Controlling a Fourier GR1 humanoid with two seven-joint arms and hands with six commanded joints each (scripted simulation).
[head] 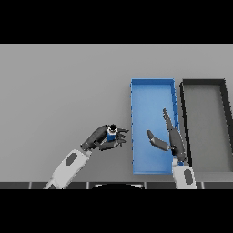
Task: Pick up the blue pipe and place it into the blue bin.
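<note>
Left arm [68, 166] enters from lower edge, angled up and to the right. Right arm [184, 176] enters from lower edge too, further right, nearly vertical.

Left hand [101, 138]: fingers and thumb curled round the pipe [111, 134], gripping it. Pipe is a short blue piece with a dark round end showing at the top, held upright or nearly so; exact tilt hard to tell. It sits at the fingertip end of the left hand, over bare grey tabletop [59, 91]. Whether it is lifted clear of the tabletop or resting on it cannot be told from this view.

Right hand [169, 139]: open, fingers straight and pointing away from the robot, thumb spread out toward the left hand. Holds nothing. It shows over the right half of the blue bin [134, 113], near that bin's right wall. Height above the bin floor cannot be told.

Blue bin: long rectangle, lying just right of the left hand's fingertips; pipe is just beside its left wall, outside it. Bin floor bare where visible.

Beyond the right hand, to its right: black bin [225, 104], same long shape, grey floor, set side by side with the blue bin, walls close or touching. Its right side is cut by the edge of the view.

Farther out from both hands: plain grey tabletop to the far edge.
</note>
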